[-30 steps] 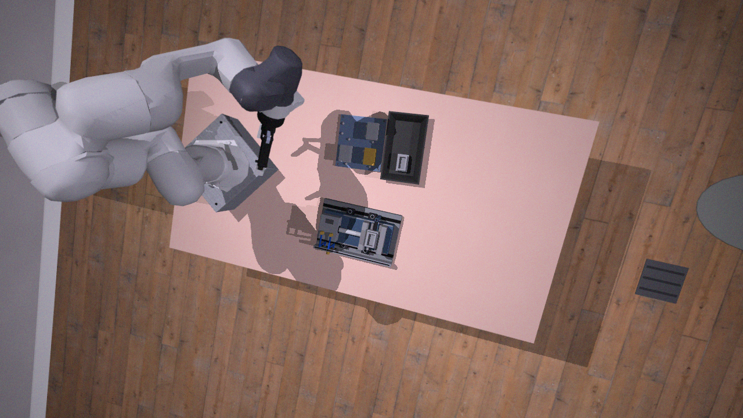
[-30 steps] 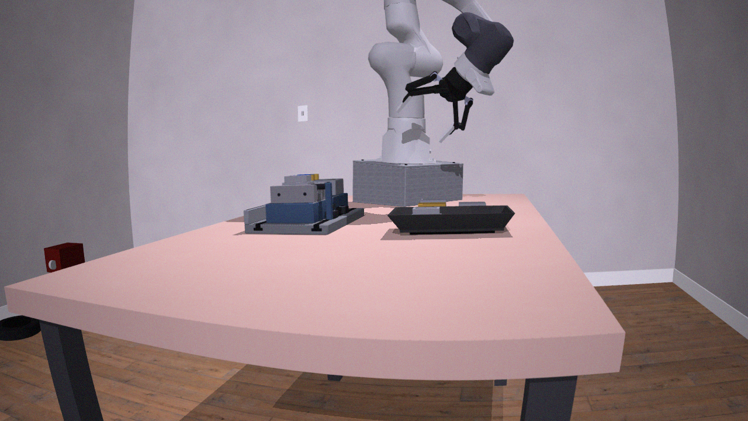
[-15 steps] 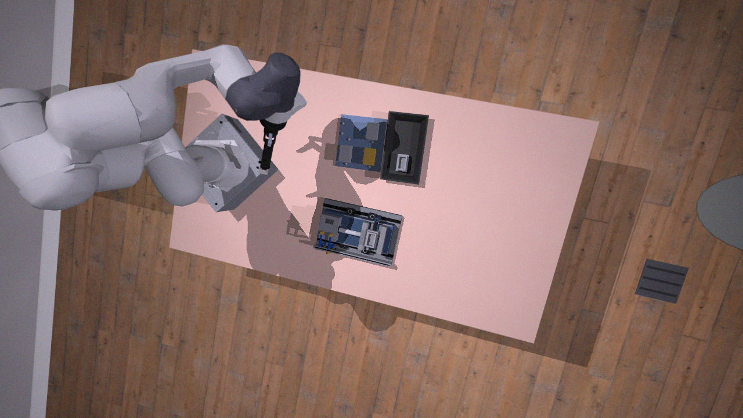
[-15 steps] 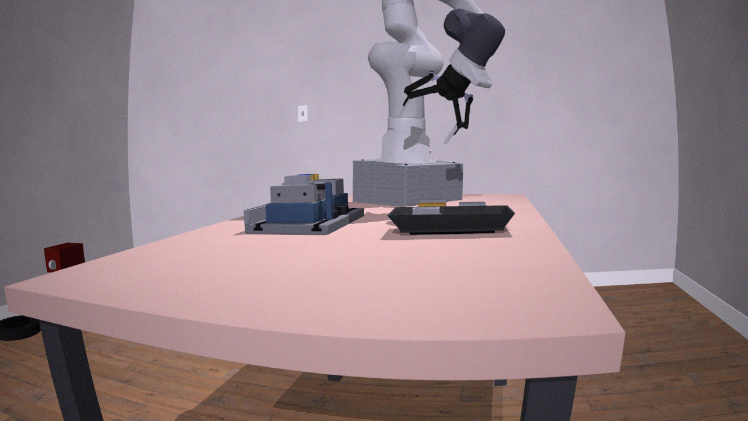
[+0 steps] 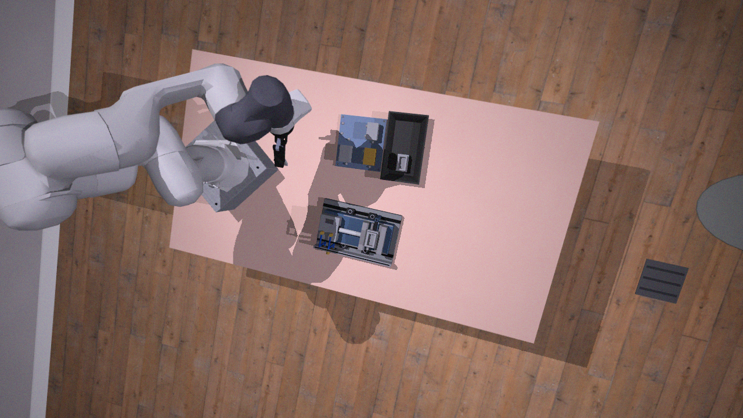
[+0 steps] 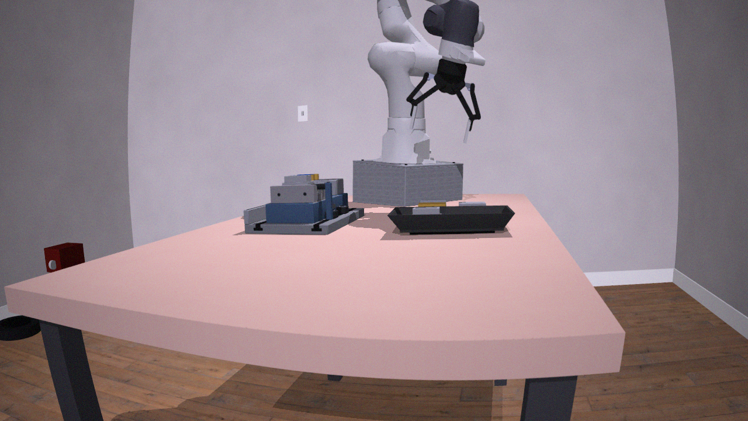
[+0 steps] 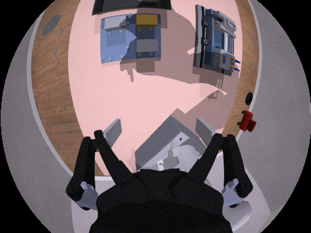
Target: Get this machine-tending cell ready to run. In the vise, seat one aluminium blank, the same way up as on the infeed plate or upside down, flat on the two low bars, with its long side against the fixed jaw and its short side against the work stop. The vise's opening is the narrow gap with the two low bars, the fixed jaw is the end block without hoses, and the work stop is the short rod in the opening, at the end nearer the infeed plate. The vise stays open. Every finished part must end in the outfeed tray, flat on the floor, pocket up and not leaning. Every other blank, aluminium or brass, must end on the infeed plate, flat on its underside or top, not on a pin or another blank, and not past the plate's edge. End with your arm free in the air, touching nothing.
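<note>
My gripper is open and empty. It hangs high above the table near the robot's pedestal, well apart from every object. The blue infeed plate carries two aluminium blanks and one brass blank. The black outfeed tray stands right beside the plate and holds one finished part. The vise has a light pocketed part in its opening.
The robot's grey pedestal stands at the table's near-robot end. A red box sits off the table beyond the vise side. The blue hoses are at the vise end nearest the robot.
</note>
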Robot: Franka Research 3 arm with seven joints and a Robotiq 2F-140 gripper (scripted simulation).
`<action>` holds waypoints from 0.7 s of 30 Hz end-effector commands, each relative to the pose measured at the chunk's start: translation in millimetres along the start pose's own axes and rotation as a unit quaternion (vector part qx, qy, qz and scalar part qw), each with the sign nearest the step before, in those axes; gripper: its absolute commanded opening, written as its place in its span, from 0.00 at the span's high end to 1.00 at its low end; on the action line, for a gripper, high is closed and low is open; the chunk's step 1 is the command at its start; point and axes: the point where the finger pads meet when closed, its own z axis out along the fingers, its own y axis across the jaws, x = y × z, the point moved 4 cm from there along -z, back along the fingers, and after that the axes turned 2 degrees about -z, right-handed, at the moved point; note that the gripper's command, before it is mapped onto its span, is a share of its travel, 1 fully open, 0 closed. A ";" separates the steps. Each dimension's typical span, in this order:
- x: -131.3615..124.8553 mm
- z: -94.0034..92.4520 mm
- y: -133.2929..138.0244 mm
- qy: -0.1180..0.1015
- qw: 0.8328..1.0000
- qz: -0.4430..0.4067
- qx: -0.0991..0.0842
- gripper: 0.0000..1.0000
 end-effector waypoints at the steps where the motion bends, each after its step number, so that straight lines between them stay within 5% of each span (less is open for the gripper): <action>1: 29.2 -6.9 -16.5 0.057 0.996 0.002 0.061 0.00; 10: 56.3 -29.6 -20.9 0.124 0.983 0.025 0.129 0.00; 21: 56.7 -30.1 -20.9 0.125 0.983 0.025 0.131 0.00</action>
